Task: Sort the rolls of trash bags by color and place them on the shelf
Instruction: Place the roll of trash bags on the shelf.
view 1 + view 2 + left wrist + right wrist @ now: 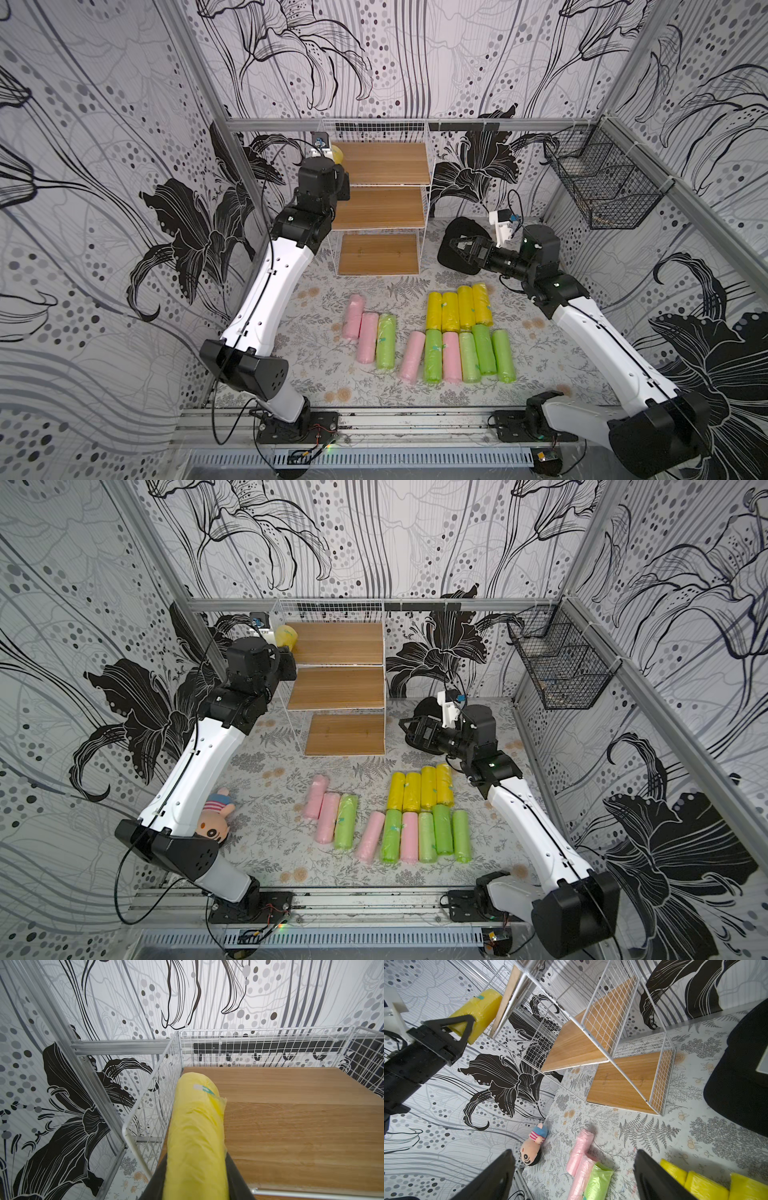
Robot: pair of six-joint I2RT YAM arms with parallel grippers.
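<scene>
My left gripper is shut on a yellow roll with a teal sticker. It holds the roll over the left edge of the shelf's top board, next to the white wire side. The right wrist view shows that roll jutting past the left gripper's fingers. My right gripper hangs open and empty to the right of the shelf, above the table. Yellow rolls lie side by side on the table. Pink rolls and green rolls lie in front.
A black wire basket hangs on the right wall. A plush doll lies at the table's left edge beside the left arm. A black round object lies on the table behind my right gripper. The middle and bottom boards are bare.
</scene>
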